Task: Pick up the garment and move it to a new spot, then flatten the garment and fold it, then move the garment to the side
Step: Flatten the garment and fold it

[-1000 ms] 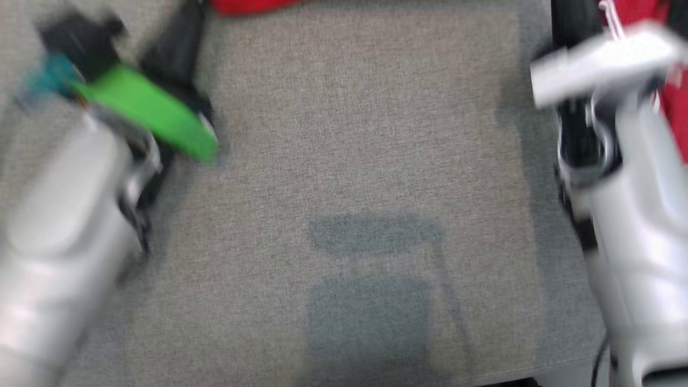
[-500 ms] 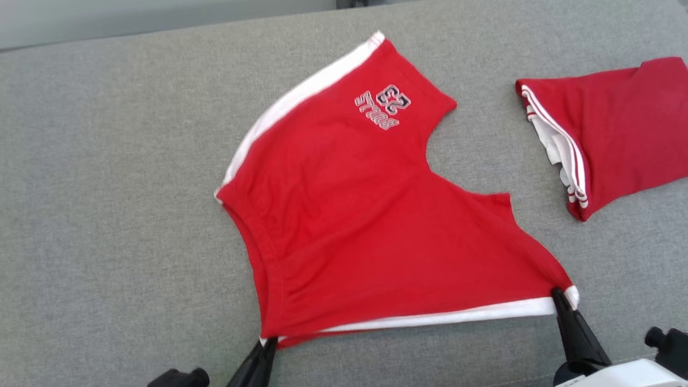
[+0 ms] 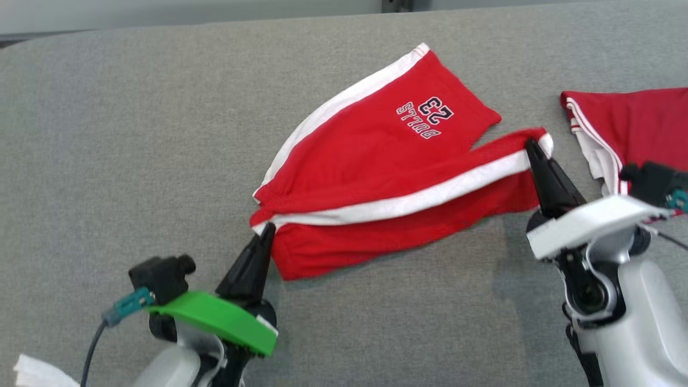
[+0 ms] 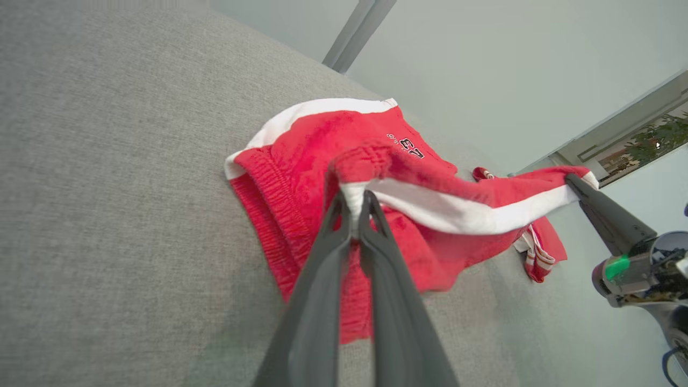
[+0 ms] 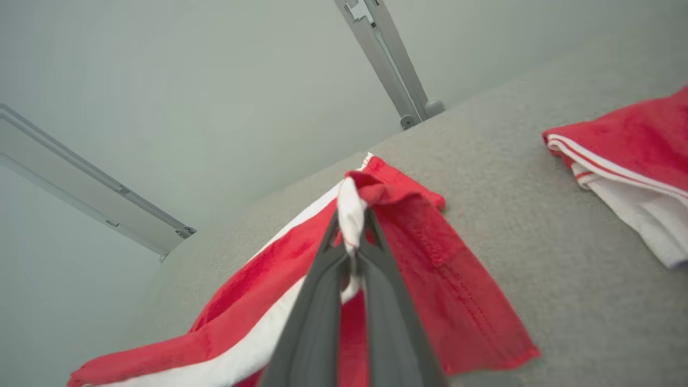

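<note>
The garment (image 3: 376,156) is a pair of red shorts with white side stripes and a "23" print, lying on the grey cloth table (image 3: 134,134). Its near half is lifted and drawn over the far half. My left gripper (image 3: 267,230) is shut on the waistband corner, and the left wrist view shows the white stripe pinched between the fingertips (image 4: 353,201). My right gripper (image 3: 533,145) is shut on the leg-hem corner, where the white edge of the garment (image 5: 430,242) sits in the closed tips (image 5: 352,226). The stripe stretches taut between both grippers.
A second red garment (image 3: 634,123) with white trim lies folded at the table's right, close beside my right wrist. A white scrap (image 3: 37,373) shows at the lower left corner. A grey wall and a metal post (image 5: 387,59) stand beyond the table's far edge.
The head camera has swung a lot. Half a second ago the shorts lay spread flat with both grippers at their near corners; now that near edge is raised and carried over the far half.
</note>
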